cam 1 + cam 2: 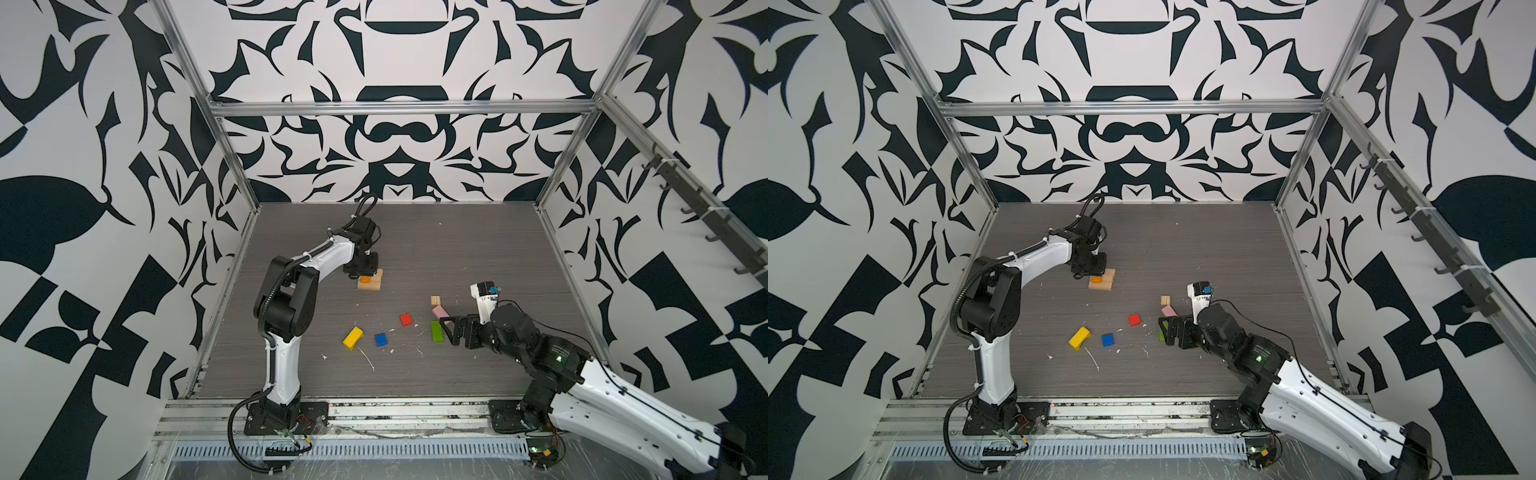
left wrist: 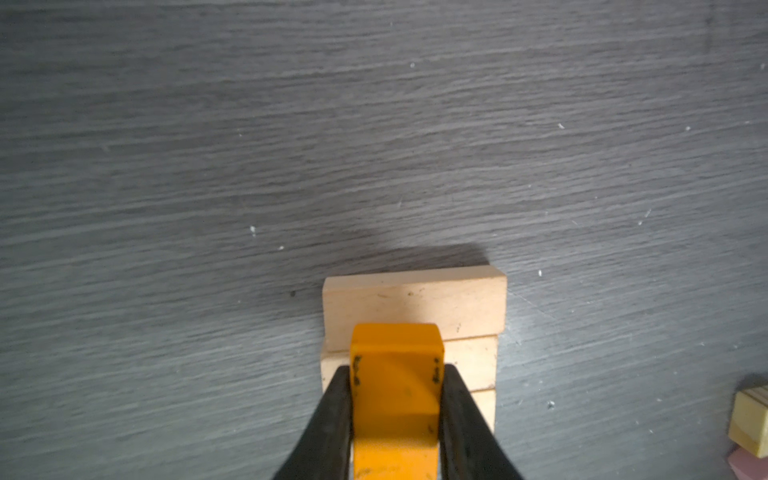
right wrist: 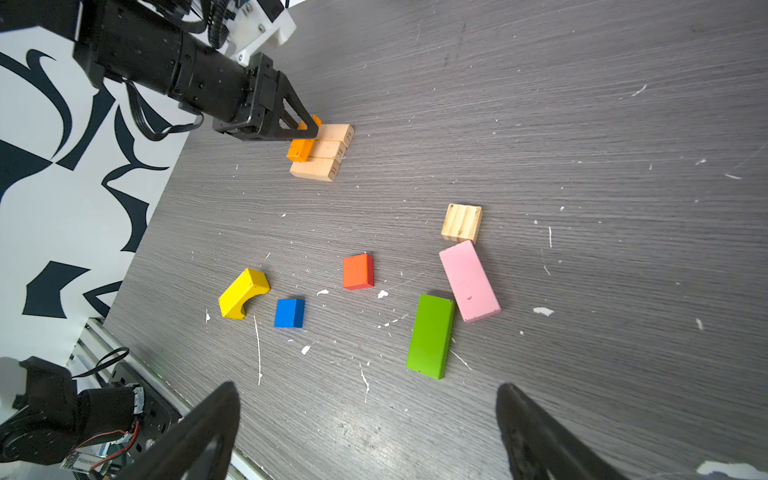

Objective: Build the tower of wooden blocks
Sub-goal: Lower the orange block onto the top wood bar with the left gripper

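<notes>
Three tan planks (image 2: 415, 307) lie side by side as a flat base (image 1: 371, 283). My left gripper (image 2: 395, 370) is shut on an orange block (image 2: 395, 399), held low over one end of that base (image 3: 328, 151); I cannot tell whether the two touch. My right gripper (image 3: 368, 388) hangs open and empty above the floor, close to a green block (image 3: 431, 336). Loose on the floor are a pink block (image 3: 469, 280), a tan cube (image 3: 462, 222), a red block (image 3: 357, 271), a blue block (image 3: 289, 312) and a yellow arch (image 3: 243, 293).
The grey wood-grain floor (image 1: 478, 249) carries white flecks. Patterned walls and metal frame posts (image 1: 232, 166) close in the back and both sides. A metal rail (image 1: 395, 411) with both arm bases runs along the front edge.
</notes>
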`<action>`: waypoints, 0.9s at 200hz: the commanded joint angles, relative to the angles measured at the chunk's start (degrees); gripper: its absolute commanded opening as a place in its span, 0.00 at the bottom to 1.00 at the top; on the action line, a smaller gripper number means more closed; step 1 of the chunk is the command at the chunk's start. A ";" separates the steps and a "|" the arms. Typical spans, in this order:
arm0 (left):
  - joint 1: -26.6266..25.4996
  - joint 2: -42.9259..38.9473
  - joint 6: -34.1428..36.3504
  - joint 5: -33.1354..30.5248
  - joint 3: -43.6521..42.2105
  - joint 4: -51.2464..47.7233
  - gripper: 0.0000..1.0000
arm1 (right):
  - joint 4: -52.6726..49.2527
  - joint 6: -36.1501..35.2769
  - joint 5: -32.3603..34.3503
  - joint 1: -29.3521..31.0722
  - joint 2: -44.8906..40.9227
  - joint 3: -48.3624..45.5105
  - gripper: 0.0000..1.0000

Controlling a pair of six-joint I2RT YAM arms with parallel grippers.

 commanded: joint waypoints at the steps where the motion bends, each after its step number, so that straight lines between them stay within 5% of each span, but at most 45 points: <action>1: 0.33 1.50 -0.77 -0.37 0.46 -0.41 0.17 | 0.73 0.33 0.82 0.17 -0.34 0.00 0.99; 180: 0.34 2.29 -1.60 -0.01 -0.49 0.26 0.23 | -0.07 0.34 1.26 0.24 -1.16 -0.09 0.99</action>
